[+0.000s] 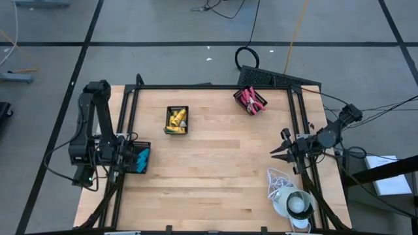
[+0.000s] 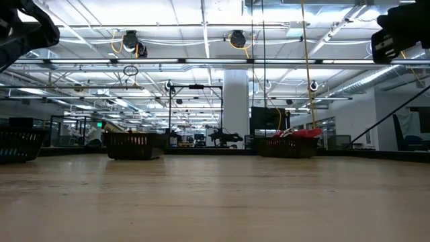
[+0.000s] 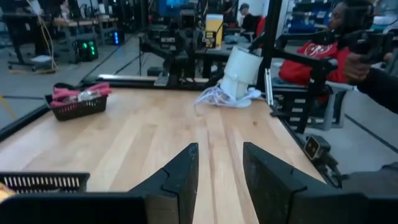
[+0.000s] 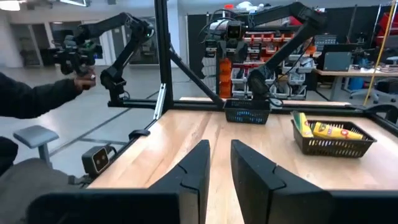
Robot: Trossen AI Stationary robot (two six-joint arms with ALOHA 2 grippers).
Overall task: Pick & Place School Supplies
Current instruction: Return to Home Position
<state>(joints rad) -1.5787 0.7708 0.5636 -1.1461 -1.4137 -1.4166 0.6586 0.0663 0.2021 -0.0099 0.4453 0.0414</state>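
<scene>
The school supplies lie sorted in three black trays. Yellow tubes (image 1: 176,119) fill one at the far left, red-handled scissors (image 1: 251,100) one at the far right, and light-blue pieces (image 1: 142,157) one at the left edge. My left gripper (image 3: 221,149) hovers level by the blue tray (image 4: 247,112). It points toward the table's right, open, with nothing between its fingers. My right gripper (image 4: 220,146) hovers at the right edge (image 1: 281,149). It points left across the table, its fingers a narrow gap apart with nothing between them.
A white cord with a round grey-white object (image 1: 292,201) lies at the near right corner. Black frame rails (image 1: 209,87) run along the table's sides. Bare wood (image 1: 215,163) fills the middle. A seated person (image 3: 323,43) is beyond the right edge, and a hand (image 4: 81,68) holds another arm.
</scene>
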